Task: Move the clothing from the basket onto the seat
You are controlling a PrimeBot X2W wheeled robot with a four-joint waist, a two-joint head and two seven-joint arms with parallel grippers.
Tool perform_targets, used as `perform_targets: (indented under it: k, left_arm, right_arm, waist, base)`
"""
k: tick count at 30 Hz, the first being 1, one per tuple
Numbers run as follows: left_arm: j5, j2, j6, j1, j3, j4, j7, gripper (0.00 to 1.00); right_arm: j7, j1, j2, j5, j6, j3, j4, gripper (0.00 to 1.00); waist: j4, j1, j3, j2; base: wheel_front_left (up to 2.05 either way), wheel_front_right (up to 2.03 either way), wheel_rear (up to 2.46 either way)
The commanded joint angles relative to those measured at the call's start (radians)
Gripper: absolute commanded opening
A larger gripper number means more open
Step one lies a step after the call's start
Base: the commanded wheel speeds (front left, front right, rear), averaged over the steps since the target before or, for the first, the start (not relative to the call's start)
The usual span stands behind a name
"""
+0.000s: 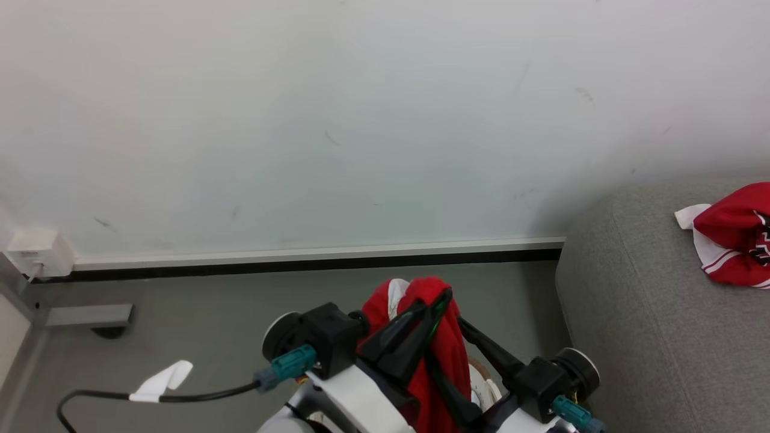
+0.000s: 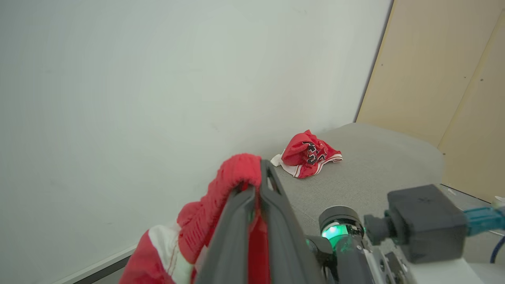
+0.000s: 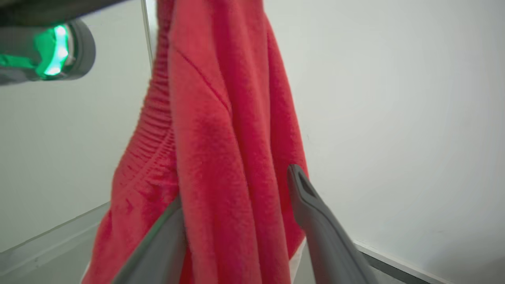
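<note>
A red piece of clothing (image 1: 442, 355) with a white panel hangs from my left gripper (image 1: 438, 304), which is shut on its top fold above the floor. The left wrist view has the same pinch (image 2: 257, 177) on the ribbed red cloth (image 2: 221, 197). My right gripper (image 1: 445, 341) stands open just below, and the hanging cloth (image 3: 221, 157) passes between its spread fingers (image 3: 305, 193). A second red and white garment (image 1: 734, 243) (image 2: 309, 154) lies crumpled on the grey seat (image 1: 631, 313) (image 2: 375, 169) to my right. A sliver of the basket (image 1: 484, 385) shows beneath the grippers.
A pale wall with a white skirting board (image 1: 313, 252) runs behind. At the left are a white wall socket (image 1: 37, 252) and a grey bracket (image 1: 87, 314). A black cable with a white tag (image 1: 162, 379) runs from my left wrist camera above the grey floor. A wooden panel (image 2: 453, 79) stands beyond the seat.
</note>
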Motion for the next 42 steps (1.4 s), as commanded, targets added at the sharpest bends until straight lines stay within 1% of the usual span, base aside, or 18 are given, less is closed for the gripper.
perform_targets:
  k: [1,3,6,7,8,9,10,11,12,19,30,34,38,42]
  left_arm:
    - [0.013,-0.001,-0.002,-0.001,-0.006,-0.012,0.005,0.00]
    - [0.013,0.000,-0.001,0.001,-0.010,-0.011,0.006,0.00]
    - [0.011,0.008,0.006,0.011,-0.006,0.002,0.001,0.00]
    - [0.009,0.008,0.007,0.015,-0.005,0.006,-0.001,0.02]
    - [0.007,0.009,0.009,0.019,-0.004,0.010,-0.004,0.09]
    - [0.009,0.011,0.011,0.021,-0.003,0.017,-0.009,0.18]
    - [0.009,0.012,0.014,0.023,0.000,0.023,-0.015,0.39]
    - [0.009,0.013,0.015,0.024,0.003,0.030,-0.021,0.66]
    - [0.012,0.015,0.020,0.026,0.007,0.038,-0.027,1.00]
    - [0.006,0.012,0.032,0.041,0.016,0.079,-0.054,1.00]
    - [0.018,0.006,0.032,0.034,0.006,0.135,-0.092,1.00]
    - [0.016,0.000,0.030,0.024,0.000,0.149,-0.098,1.00]
    - [0.016,-0.002,0.031,0.019,-0.004,0.160,-0.102,1.00]
    - [0.015,-0.004,0.028,0.014,-0.009,0.165,-0.105,1.00]
  right_arm:
    - [0.001,-0.017,-0.004,0.037,-0.003,0.008,0.018,0.00]
    - [0.001,-0.020,-0.004,0.076,-0.003,0.018,0.029,0.00]
    - [0.001,-0.026,-0.004,0.115,-0.003,0.005,0.022,0.00]
    - [0.001,-0.027,-0.004,0.121,-0.003,-0.003,0.019,0.00]
    - [0.001,-0.026,-0.004,0.127,-0.003,-0.013,0.016,0.00]
    - [0.001,-0.025,-0.004,0.129,-0.003,-0.021,0.015,0.00]
    - [0.001,-0.024,-0.004,0.130,-0.003,-0.029,0.012,0.00]
    - [0.001,-0.024,-0.004,0.128,-0.003,-0.040,0.008,0.00]
    - [0.001,-0.021,-0.004,0.128,-0.003,-0.052,0.003,0.00]
    - [0.001,-0.004,-0.007,0.100,-0.003,-0.136,-0.025,0.00]
    - [0.000,0.008,-0.043,0.076,-0.003,-0.272,-0.079,0.00]
    - [0.000,0.013,-0.057,0.078,-0.003,-0.310,-0.104,0.00]
    - [0.000,0.016,-0.068,0.083,-0.003,-0.341,-0.125,0.00]
    - [0.000,0.018,-0.069,0.087,-0.003,-0.370,-0.143,0.00]
  waist:
    - [0.005,-0.0001,0.000,-0.0001]
    - [0.008,-0.0001,0.001,-0.0001]
    - [0.004,-0.0001,0.003,-0.0001]
    - [0.002,-0.0001,0.005,-0.0001]
    - [0.000,-0.0001,0.006,-0.0001]
    - [-0.004,-0.0001,0.008,-0.0001]
    - [-0.008,-0.0001,0.009,-0.0001]
    - [-0.012,-0.0001,0.011,-0.0001]
    - [-0.018,-0.0001,0.012,-0.0001]
    - [-0.072,-0.0001,0.022,-0.0001]
    - [-0.252,-0.0001,0.048,-0.0001]
    - [-0.304,-0.0001,0.057,-0.0001]
    - [-0.338,-0.0001,0.063,-0.0001]
    - [-0.353,-0.0001,0.071,-0.0001]
  base:
    - [0.00,0.00,0.00]
    - [0.00,0.00,0.00]
    - [0.00,0.00,0.00]
    - [0.00,0.00,0.00]
    - [0.00,0.00,0.00]
    - [0.00,0.00,0.00]
    - [0.00,0.00,0.00]
    - [0.00,0.00,0.00]
    - [0.00,0.00,0.00]
    - [0.00,0.00,0.00]
    - [0.00,0.00,0.00]
    - [0.00,0.00,0.00]
    - [0.00,0.00,0.00]
    - [0.00,0.00,0.00]
